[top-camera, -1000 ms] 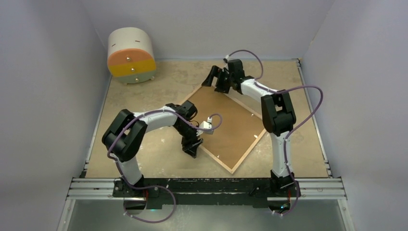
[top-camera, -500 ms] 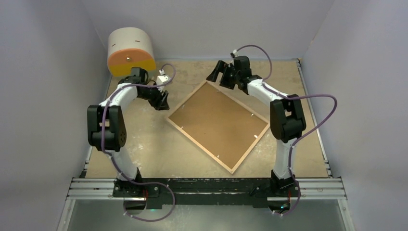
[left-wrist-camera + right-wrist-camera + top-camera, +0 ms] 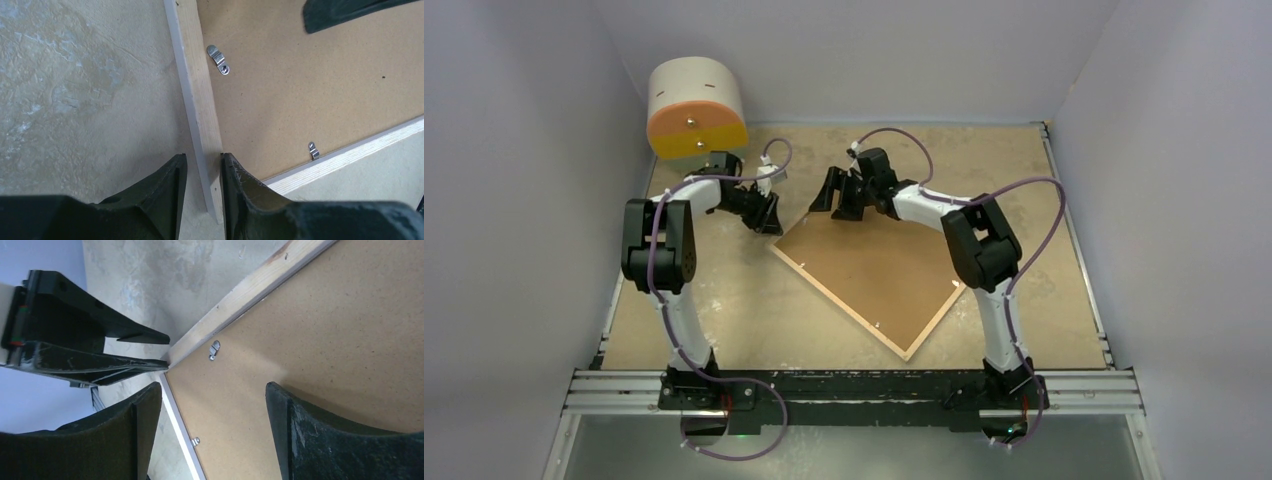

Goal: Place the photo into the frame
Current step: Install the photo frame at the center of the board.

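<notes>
The frame (image 3: 839, 300) lies face down on the table, showing its light wooden rim (image 3: 197, 75) and brown backing board (image 3: 300, 90). My left gripper (image 3: 769, 222) is at the frame's left corner. In the left wrist view its jaws (image 3: 204, 156) straddle the rim, narrowly open. The right finger touches the wood and a small gap shows on the left. My right gripper (image 3: 836, 200) hangs wide open and empty over the board's far-left part (image 3: 214, 385), close to the same corner. The photo is not in view.
A cream round drawer unit (image 3: 696, 110) with orange and yellow fronts stands at the back left. Metal turn clips (image 3: 218, 59) sit along the rim's inner edge. Grey walls close in the table on three sides.
My left arm swung from the frame's near-left edge to the back left, then onto the frame's left corner. My right gripper moved left from the far corner over the board.
</notes>
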